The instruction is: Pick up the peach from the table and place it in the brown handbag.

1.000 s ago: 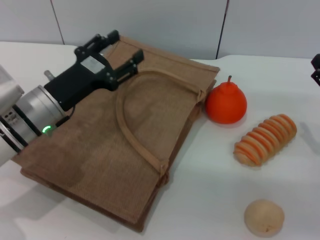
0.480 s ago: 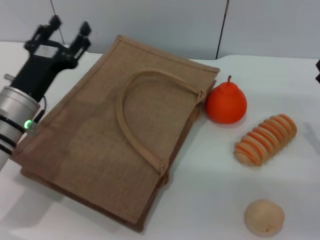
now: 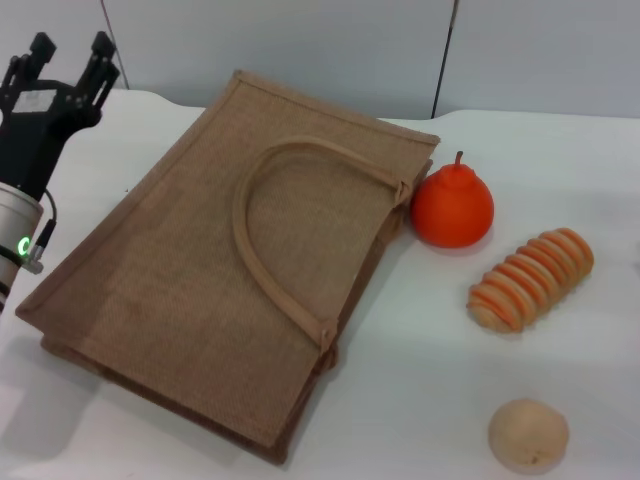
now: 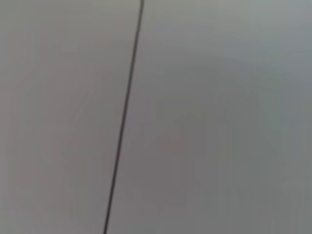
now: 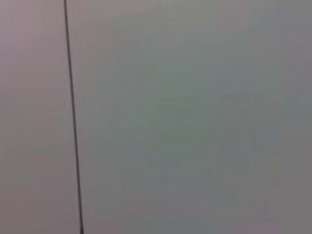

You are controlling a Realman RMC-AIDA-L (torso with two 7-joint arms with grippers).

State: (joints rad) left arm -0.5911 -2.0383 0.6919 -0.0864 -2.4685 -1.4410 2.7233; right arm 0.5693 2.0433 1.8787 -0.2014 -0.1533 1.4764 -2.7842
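The brown handbag [image 3: 220,260] lies flat on the white table [image 3: 560,150], its lighter tan handle looped across its top. The peach shows in no view. My left gripper [image 3: 72,46] is at the far left, beside the bag's left edge and clear of it, fingers open and empty, pointing away toward the wall. My right gripper is out of view. Both wrist views show only a plain grey wall with a dark seam.
An orange pear-shaped fruit with a stem [image 3: 452,207] sits against the bag's right corner. A tan and orange ridged roll [image 3: 530,277] lies to its right. A tan round ball [image 3: 528,434] sits at the front right.
My left gripper has swung left off the bag's top to the table's far left side, empty. The right arm has left the head view's right edge.
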